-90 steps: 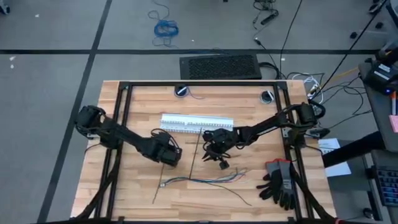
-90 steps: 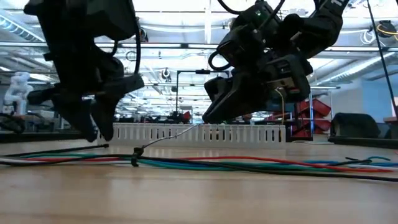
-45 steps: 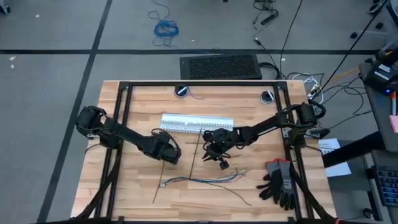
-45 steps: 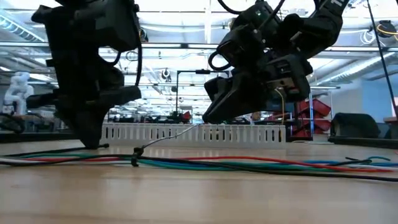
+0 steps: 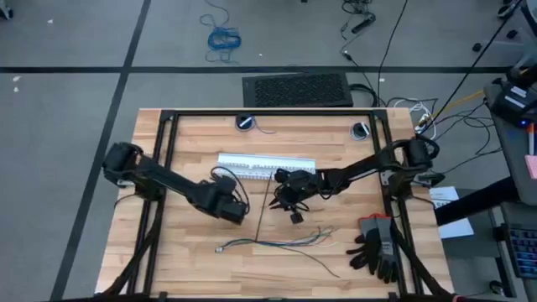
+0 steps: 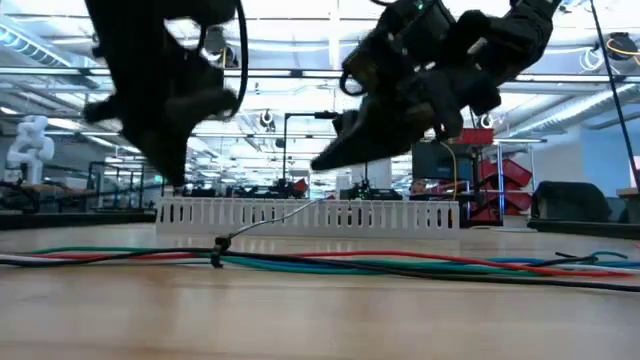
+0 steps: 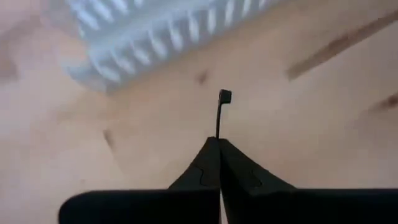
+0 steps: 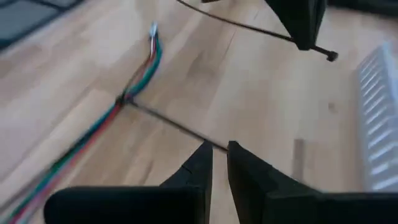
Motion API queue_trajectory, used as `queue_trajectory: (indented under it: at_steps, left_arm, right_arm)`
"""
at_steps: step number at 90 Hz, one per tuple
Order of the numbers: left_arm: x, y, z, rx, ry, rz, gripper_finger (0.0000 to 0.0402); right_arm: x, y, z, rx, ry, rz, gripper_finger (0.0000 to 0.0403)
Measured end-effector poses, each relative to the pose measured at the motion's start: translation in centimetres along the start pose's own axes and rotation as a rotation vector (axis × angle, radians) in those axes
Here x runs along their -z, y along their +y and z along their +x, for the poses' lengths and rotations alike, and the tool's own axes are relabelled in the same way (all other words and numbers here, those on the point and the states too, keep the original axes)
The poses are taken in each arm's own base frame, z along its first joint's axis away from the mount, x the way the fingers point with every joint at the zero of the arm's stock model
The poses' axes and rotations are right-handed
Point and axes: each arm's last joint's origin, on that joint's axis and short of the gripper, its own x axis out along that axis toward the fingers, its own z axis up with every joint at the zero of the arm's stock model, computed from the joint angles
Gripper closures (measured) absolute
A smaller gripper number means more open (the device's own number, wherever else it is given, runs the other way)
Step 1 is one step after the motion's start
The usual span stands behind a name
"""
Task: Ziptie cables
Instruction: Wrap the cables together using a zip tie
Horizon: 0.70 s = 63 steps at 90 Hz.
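The cables (image 5: 277, 244) lie flat on the wooden bench (image 5: 193, 260) toward its front edge, a loose bundle of thin wires. From above they look grey; in the low view they show red, green, blue and black strands (image 6: 400, 262), with a tiny pale plug (image 8: 153, 29) at one end. One ziptie (image 5: 270, 204) is a very thin dark strip reaching from the bundle toward the white slotted strips (image 5: 267, 165) at the middle of the bench. A second ziptie (image 7: 219, 115) is clamped in the left gripper (image 7: 217, 146), whose fingers (image 7: 199, 177) are pressed together on it, its small square head sticking out past the tips. That gripper hangs above the bench, left of centre. The right gripper (image 8: 219, 149) hovers above the bench's middle, over the first ziptie; its fingers (image 8: 196, 168) are only slightly apart and hold nothing. A pair of gloves (image 5: 377, 247) lies by the front right corner.
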Motion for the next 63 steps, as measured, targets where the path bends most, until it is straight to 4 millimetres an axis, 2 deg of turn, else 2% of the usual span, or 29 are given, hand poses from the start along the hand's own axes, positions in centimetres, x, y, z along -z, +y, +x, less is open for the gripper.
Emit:
queue_trajectory:
  at_steps: [9, 20, 28, 40, 47, 50, 55, 63]
  left_arm:
    - [-0.5, -0.4, -1.9, 0.1, -0.077, 0.003, 0.0401]
    - [-0.6, -1.4, -3.9, 0.276, -0.177, 0.072, 0.0401]
    - [-0.7, -2.5, -5.5, 0.423, -0.258, 0.142, 0.0401]
    - [-0.8, -3.9, -7.3, 0.588, -0.369, 0.225, 0.0401]
    - [-0.7, -4.3, -7.7, 0.635, -0.396, 0.265, 0.0401]
    - [-0.8, -4.4, -7.8, 0.646, -0.404, 0.266, 0.0401]
    - [-0.6, -4.4, -7.9, 0.645, -0.403, 0.276, 0.0401]
    - [-0.1, -4.2, -7.7, 0.603, -0.401, 0.296, 0.0401]
  right_arm:
    - [-1.3, 0.5, -0.9, -0.033, -0.055, -0.009, 0.0365]
    - [-3.2, 1.8, -2.1, -0.182, -0.156, -0.02, 0.0364]
    - [-4.3, 3.2, -2.9, -0.364, -0.22, -0.025, 0.0364]
    - [-5.8, 6.3, -4.0, -0.756, -0.324, -0.091, 0.0359]
    - [-6.2, 8.3, -4.3, -0.851, -0.338, -0.103, 0.0358]
    - [-6.2, 9.0, -4.2, -0.832, -0.332, -0.096, 0.0358]
    - [-6.1, 10.0, -3.9, -0.704, -0.298, -0.065, 0.036]
    - [-5.3, 11.0, -3.3, -0.325, -0.188, -0.006, 0.0365]
